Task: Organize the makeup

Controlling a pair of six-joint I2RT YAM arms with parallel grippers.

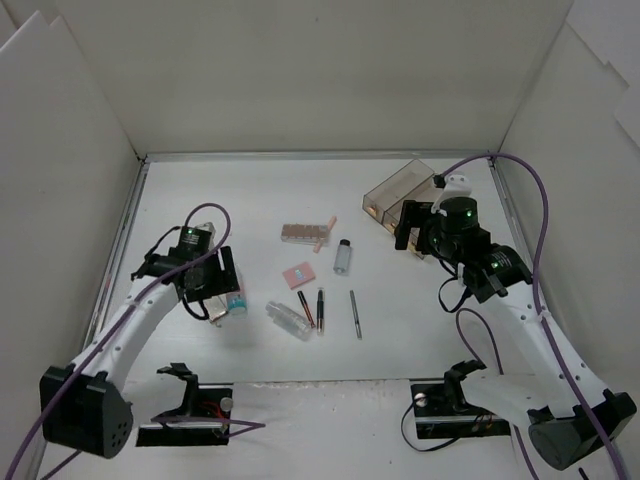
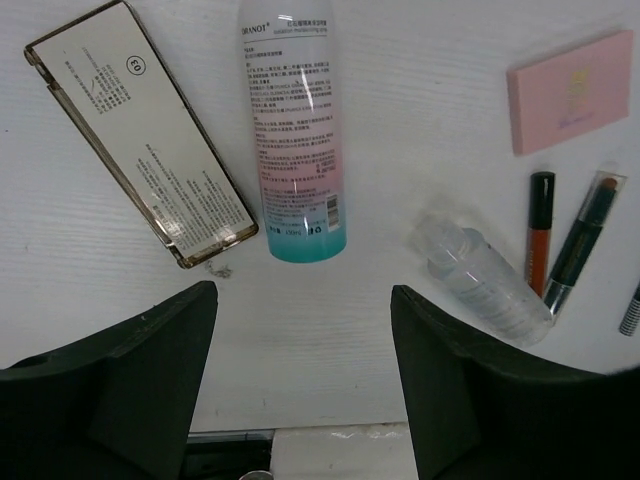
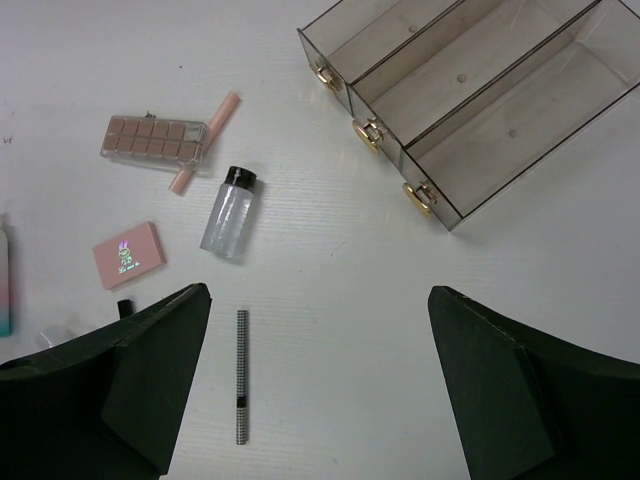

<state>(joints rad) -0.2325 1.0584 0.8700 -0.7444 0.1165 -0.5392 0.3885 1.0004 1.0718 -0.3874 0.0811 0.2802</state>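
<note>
Above the counter (image 1: 250,190), the left hand (image 2: 300,300) is hanging released over a pink-teal bottle (image 2: 295,140), the right hand (image 3: 318,300) likewise near the empty tray (image 3: 545,155). Scattered makeup (image 1: 300,275) is lying unsorted; sorting is seemingly just starting, likely requiring lowering around the bottle.

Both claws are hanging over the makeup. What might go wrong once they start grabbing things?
The pink-and-teal bottle by the open left gripper lies on its side and could roll away when pinched. The thin patterned pencil near the right gripper lies flat, so a grip may scrape the table or slip off it.
</note>
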